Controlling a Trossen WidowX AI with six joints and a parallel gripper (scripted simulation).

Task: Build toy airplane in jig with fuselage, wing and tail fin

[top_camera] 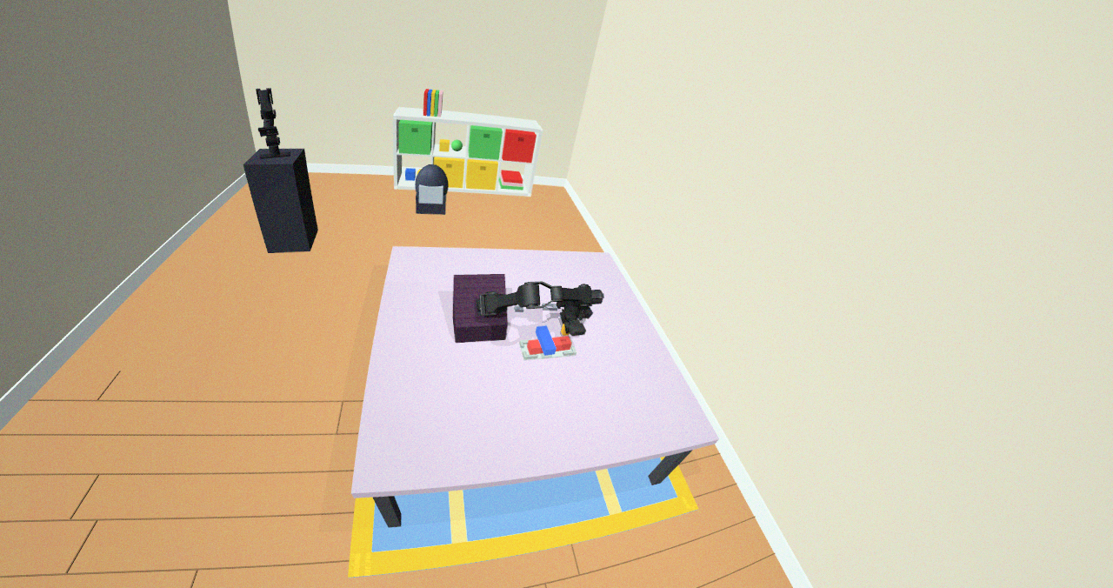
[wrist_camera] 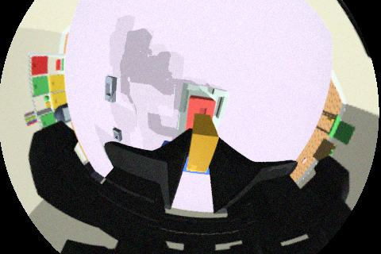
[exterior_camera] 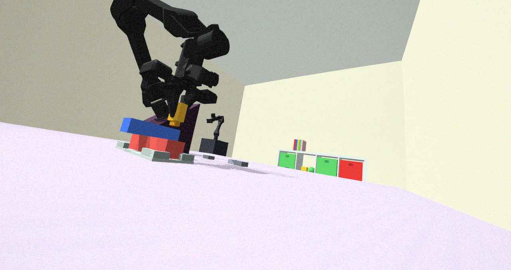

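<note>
The black WidowX arm above the airplane jig
Its gripper grips the yellow tail fin; the blue wing crosses atop the red fuselage in the pale cradle.

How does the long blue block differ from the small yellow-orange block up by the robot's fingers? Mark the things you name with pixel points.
The long blue block (top_camera: 545, 340) (exterior_camera: 151, 128) lies across the red body, while the small yellow-orange block (exterior_camera: 181, 112) (wrist_camera: 203, 151) is gripped in the gripper (exterior_camera: 177, 105). The blue block is long and roughly level; the yellow-orange block is shorter and more upright. Both are plain, solid-coloured, straight-edged pieces.
</note>
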